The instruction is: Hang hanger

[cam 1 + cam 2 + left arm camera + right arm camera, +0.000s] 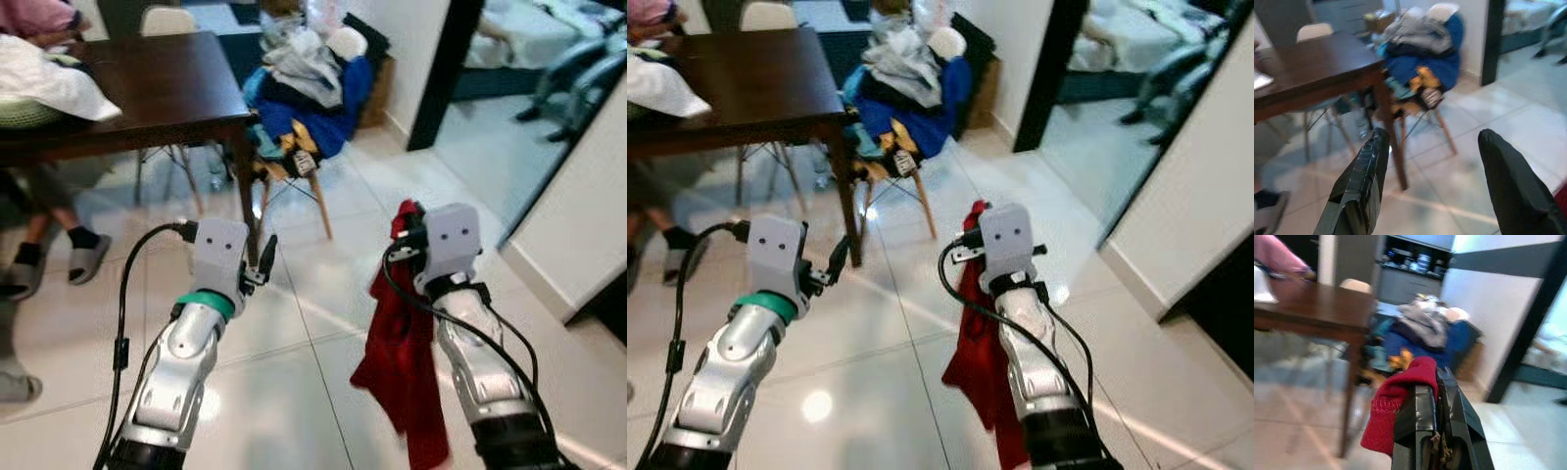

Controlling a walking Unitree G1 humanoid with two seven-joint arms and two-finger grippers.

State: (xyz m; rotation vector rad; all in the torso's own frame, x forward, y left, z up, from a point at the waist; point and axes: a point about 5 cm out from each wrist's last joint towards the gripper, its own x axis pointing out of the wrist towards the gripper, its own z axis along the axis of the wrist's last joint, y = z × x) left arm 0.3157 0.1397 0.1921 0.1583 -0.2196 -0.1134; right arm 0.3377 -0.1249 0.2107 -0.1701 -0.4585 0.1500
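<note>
The right pincer [1437,396] is clenched on a limp red knitted garment [402,362] dangling beside its arm above the tiled floor, soft and light, likely best held by its top fold; the left pincer [1430,186] is released

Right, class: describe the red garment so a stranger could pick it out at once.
Start at the dark wooden table, then come forward over the white tiled floor to the right gripper. The red garment hangs from it, apart from the clothes heaped on the chair.
</note>
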